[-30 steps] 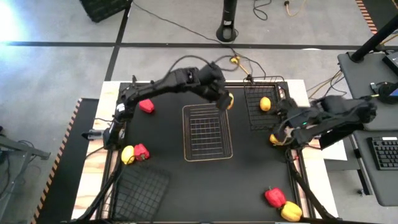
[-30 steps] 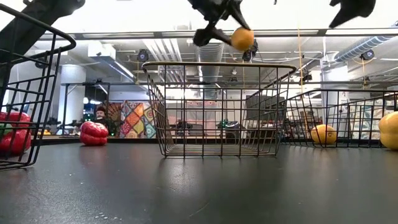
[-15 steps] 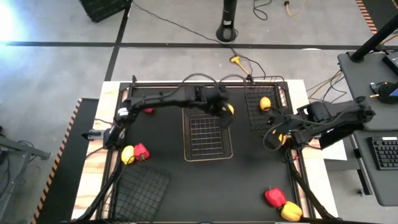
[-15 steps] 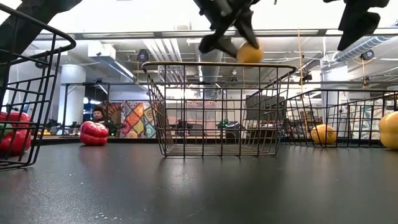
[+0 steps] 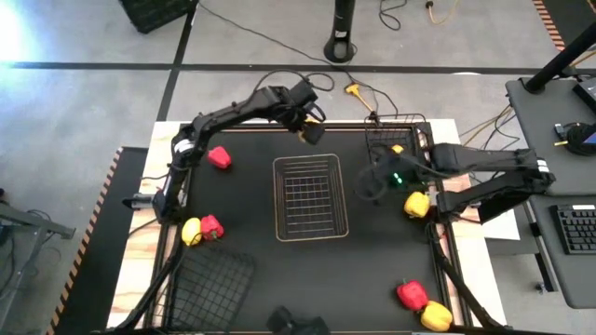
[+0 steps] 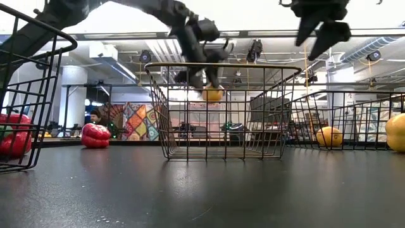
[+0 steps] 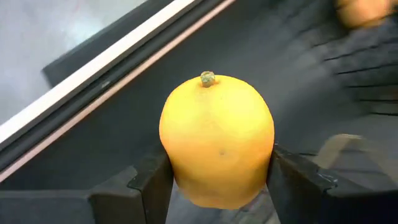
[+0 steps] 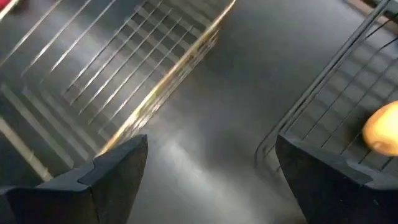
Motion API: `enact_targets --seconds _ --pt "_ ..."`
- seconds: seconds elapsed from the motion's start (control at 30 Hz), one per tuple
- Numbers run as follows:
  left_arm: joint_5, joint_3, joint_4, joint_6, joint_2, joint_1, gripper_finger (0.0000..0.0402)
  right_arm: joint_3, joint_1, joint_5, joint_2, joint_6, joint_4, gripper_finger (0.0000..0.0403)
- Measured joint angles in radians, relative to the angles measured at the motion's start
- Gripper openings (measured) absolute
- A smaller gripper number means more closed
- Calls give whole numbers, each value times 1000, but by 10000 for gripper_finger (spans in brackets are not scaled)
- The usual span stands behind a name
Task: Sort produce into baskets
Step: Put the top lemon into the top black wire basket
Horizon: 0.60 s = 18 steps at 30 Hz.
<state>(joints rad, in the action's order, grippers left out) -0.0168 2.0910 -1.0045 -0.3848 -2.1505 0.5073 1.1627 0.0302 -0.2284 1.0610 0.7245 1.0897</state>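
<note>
An orange (image 7: 216, 142) sat pinched in my left pincer (image 5: 311, 131), held in the air above the desk's (image 5: 372, 270) far edge, just beyond the pale wire basket (image 5: 310, 197). My right pincer (image 5: 372, 181) hung spread and empty between that basket and the black basket (image 5: 384, 169), where 1 orange (image 8: 382, 129) lay.

Grey floor (image 5: 84, 102), seemingly ceiling ducts (image 6: 392, 43)
</note>
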Motion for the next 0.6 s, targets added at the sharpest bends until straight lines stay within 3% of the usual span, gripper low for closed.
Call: enact_targets --seconds 0.33,0.6 --pt "-33 -157 173 -117 -56 66 199 196 168 -1 120 -171 -4 345" --pt "-18 -69 132 -182 -156 71 201 302 180 29 188 -202 1 339"
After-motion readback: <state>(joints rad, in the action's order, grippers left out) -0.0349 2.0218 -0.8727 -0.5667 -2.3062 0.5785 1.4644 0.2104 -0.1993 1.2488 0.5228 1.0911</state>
